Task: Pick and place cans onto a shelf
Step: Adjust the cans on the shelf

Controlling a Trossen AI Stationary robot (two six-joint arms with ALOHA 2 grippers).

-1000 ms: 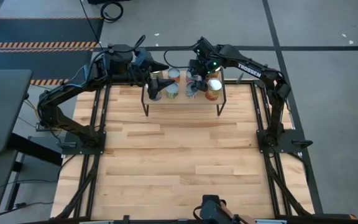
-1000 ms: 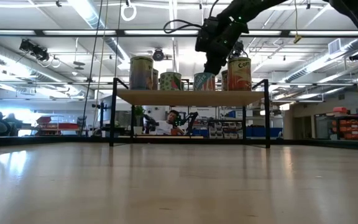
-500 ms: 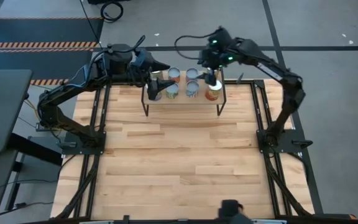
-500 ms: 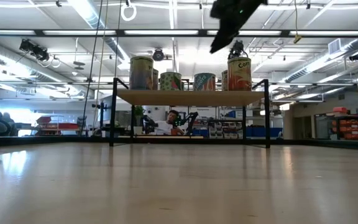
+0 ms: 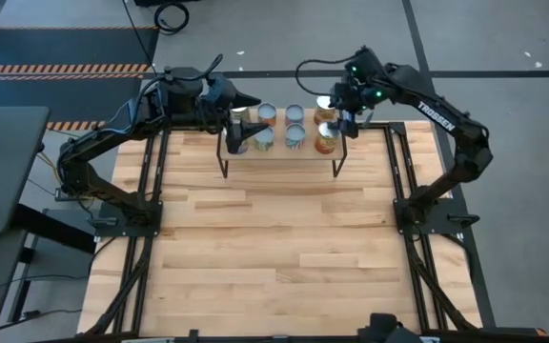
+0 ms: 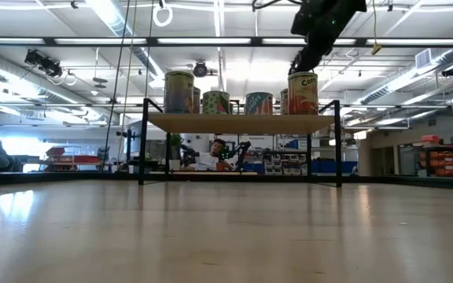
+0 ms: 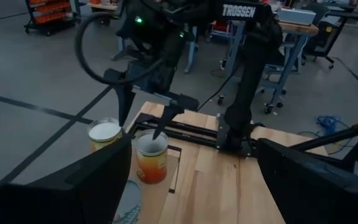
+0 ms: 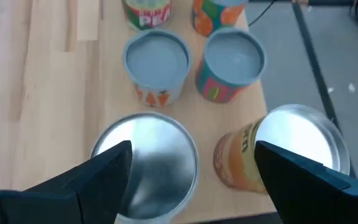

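Several cans stand upright on their bases on the shelf (image 5: 279, 151), which also shows in the low view (image 6: 242, 122). An orange can (image 5: 327, 143) stands at the shelf's right end; it also shows in the low view (image 6: 303, 93) and the right wrist view (image 8: 291, 149). My right gripper (image 5: 344, 114) is open and empty, hanging above the cans at the shelf's right end (image 8: 193, 152). My left gripper (image 5: 237, 129) is open over the shelf's left end (image 7: 192, 142) and partly hides a can (image 6: 178, 92) there.
The shelf stands at the far middle of the wooden table (image 5: 274, 248), whose near part is bare wood. Black frame rails (image 5: 403, 181) run along the table's sides. A person (image 6: 215, 153) shows in the room beyond the table, under the shelf.
My right gripper has risen from the green-labelled can in the middle of the shelf and gone toward the table's right edge, ending above the shelf's right end. The can has stayed upright on the shelf.
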